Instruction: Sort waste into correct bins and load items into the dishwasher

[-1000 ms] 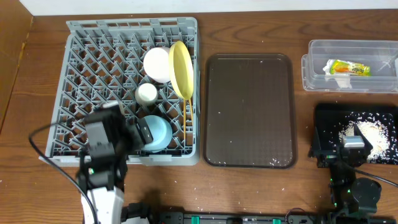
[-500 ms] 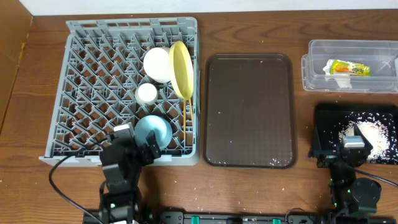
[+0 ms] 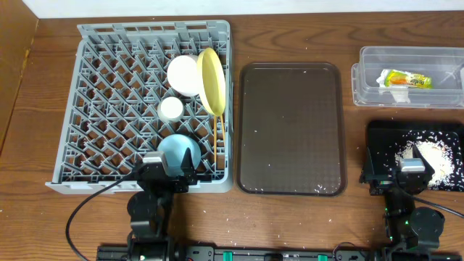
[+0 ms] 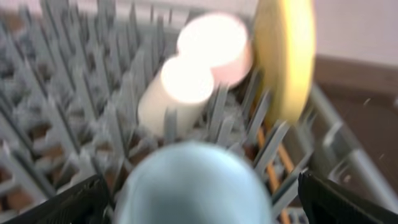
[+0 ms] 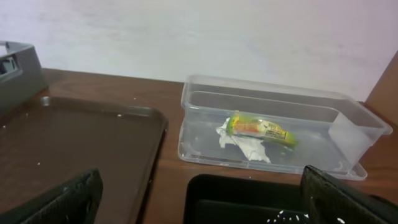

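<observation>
The grey dish rack (image 3: 101, 43) holds a white bowl (image 3: 183, 75), a small white cup (image 3: 172, 109), an upright yellow plate (image 3: 211, 80), chopsticks (image 3: 224, 134) and a light blue bowl (image 3: 180, 150) upside down at its front. My left gripper (image 3: 168, 168) is open at the rack's front wall, with its fingers wide on either side of the blue bowl (image 4: 193, 186). My right gripper (image 3: 412, 168) is open and empty at the front left of the black bin (image 3: 377, 134), which holds rice crumbs (image 3: 435, 156). The clear tub (image 3: 366, 72) holds the snack packet (image 3: 406, 79) and white paper (image 5: 245, 144).
A flat brown tray (image 3: 290, 130) lies between the rack and the bins, with a few crumbs on it. In the left wrist view the cup (image 4: 180, 87), white bowl (image 4: 214, 43) and plate (image 4: 283, 56) stand behind the blue bowl. Cables run along the table's front edge.
My left arm has drawn back toward the table's front edge and swung round to face the blue bowl, which stays in the rack. The right arm has not moved.
</observation>
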Motion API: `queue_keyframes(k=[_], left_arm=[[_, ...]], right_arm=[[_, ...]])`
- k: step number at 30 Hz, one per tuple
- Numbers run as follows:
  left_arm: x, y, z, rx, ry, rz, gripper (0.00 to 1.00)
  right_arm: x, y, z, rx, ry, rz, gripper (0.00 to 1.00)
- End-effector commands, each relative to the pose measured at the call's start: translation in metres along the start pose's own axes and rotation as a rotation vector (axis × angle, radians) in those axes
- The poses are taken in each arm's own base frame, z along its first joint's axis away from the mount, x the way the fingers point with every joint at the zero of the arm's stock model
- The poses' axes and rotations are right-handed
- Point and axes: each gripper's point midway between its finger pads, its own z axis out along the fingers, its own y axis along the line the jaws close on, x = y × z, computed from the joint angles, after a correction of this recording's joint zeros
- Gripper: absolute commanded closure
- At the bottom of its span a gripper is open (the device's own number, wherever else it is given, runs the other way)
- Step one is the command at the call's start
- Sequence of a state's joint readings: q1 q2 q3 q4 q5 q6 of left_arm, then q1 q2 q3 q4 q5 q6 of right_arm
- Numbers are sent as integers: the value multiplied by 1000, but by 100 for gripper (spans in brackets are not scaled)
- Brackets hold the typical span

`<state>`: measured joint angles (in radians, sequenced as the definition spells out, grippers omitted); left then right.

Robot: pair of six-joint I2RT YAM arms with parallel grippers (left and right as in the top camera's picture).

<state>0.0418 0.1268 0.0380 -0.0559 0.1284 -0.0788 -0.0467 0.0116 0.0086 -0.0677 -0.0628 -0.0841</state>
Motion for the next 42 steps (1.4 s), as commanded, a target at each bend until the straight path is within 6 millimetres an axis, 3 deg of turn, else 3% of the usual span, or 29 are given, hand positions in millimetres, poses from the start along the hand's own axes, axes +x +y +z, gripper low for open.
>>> queue_keyframes(k=[1,10,16,30,42], left_arm=[[2,-2,-1,12,-30,-2,2],[-23,-8,-7,33,-143,10,2],[-53,-17,-13,65,-268,67,2],[-7,-14,-5,56,-77,75,2],[-7,-14,-5,55,-78,76,2]], right_arm=[[1,-2,0,7,0,1,1],[1,-2,0,7,0,1,1],[1,-2,0,7,0,1,1],[1,-2,0,7,0,1,1],[1,-2,0,7,0,1,1]])
